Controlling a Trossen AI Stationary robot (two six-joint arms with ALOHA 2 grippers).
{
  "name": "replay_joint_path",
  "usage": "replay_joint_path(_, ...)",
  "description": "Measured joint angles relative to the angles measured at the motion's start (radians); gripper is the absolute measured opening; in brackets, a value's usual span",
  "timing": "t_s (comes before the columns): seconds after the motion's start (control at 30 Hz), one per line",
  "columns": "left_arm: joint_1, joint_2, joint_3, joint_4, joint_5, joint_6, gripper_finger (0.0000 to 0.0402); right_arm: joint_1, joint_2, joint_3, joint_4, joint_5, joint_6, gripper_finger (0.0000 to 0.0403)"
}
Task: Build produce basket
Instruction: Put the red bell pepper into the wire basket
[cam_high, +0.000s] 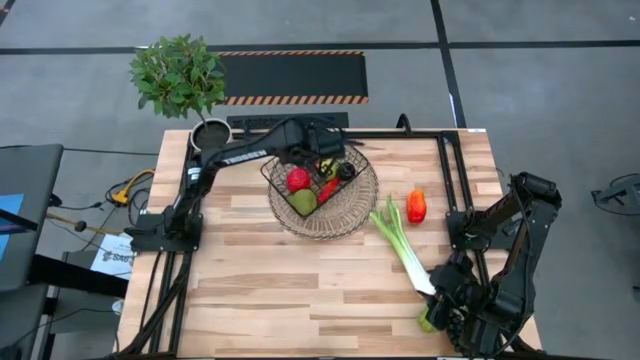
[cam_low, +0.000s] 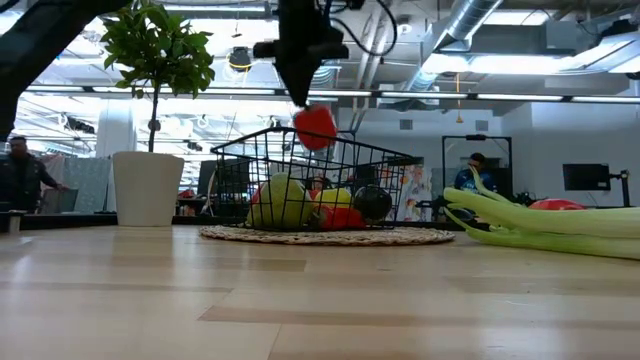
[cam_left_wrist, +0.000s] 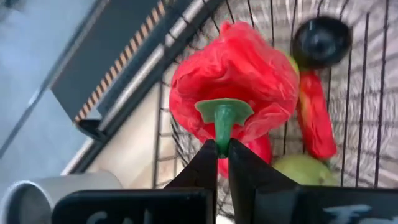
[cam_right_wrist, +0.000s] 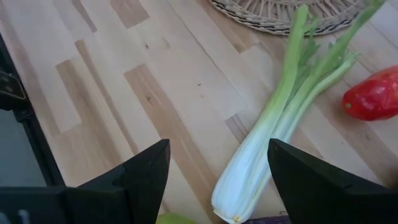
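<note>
The dark wire basket (cam_high: 352, 205) stands on a round wicker tray (cam_low: 330, 237) at the table's far middle. In it lie a green apple (cam_low: 280, 200), a red chilli (cam_left_wrist: 314, 115) and a dark round fruit (cam_left_wrist: 320, 40). My left gripper (cam_left_wrist: 222, 146) is over the basket, shut on a red pepper (cam_low: 315, 127) at about rim height. A leek (cam_high: 405, 250) and another red pepper (cam_high: 416, 206) lie on the table to the basket's right. My right gripper (cam_right_wrist: 214, 168) is open and empty over the leek's white end. My left gripper pinches the red pepper's green stem (cam_left_wrist: 224, 121) between its two fingertips (cam_left_wrist: 208, 158). The fingers come from above, pointing down. The pepper hangs below them, stem up, over the inside of the basket and clear of the fruit in it.
A potted green plant (cam_high: 180, 80) in a white pot (cam_low: 147, 187) stands at the table's far left corner. A small green fruit (cam_high: 428, 320) lies by my right gripper near the front edge. Bare wooden table (cam_high: 260, 290) lies in front of the basket.
</note>
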Motion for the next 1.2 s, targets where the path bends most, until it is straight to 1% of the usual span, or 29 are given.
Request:
replay_joint_path(0.27, -0.010, 0.000, -0.170, 0.077, 0.077, 0.036, 0.0000, 0.002, 0.000, 0.000, -0.038, -0.001, 0.033, 0.0291)
replay_joint_path(0.5, -0.021, 0.001, -0.271, 0.142, 0.103, 0.064, 0.0000, -0.002, 0.000, 0.000, -0.046, 0.000, 0.033, 0.0291)
replay_joint_path(0.7, -0.021, 0.001, -0.286, 0.217, 0.164, 0.131, 0.0000, -0.002, 0.000, 0.000, -0.046, 0.000, 0.033, 0.0291)
replay_joint_path(0.93, -0.016, 0.001, -0.286, 0.230, 0.175, 0.164, 0.0007, -0.002, 0.000, 0.000, -0.044, 0.000, 0.033, 0.0291)
replay_joint_path(1.1, -0.016, 0.001, -0.286, 0.230, 0.172, 0.160, 0.0009, -0.002, 0.000, 0.000, -0.044, 0.000, 0.033, 0.0291)
replay_joint_path(1.2, -0.015, 0.001, -0.286, 0.230, 0.189, 0.171, 0.0009, -0.002, 0.000, 0.000, -0.053, 0.000, 0.046, 0.0291)
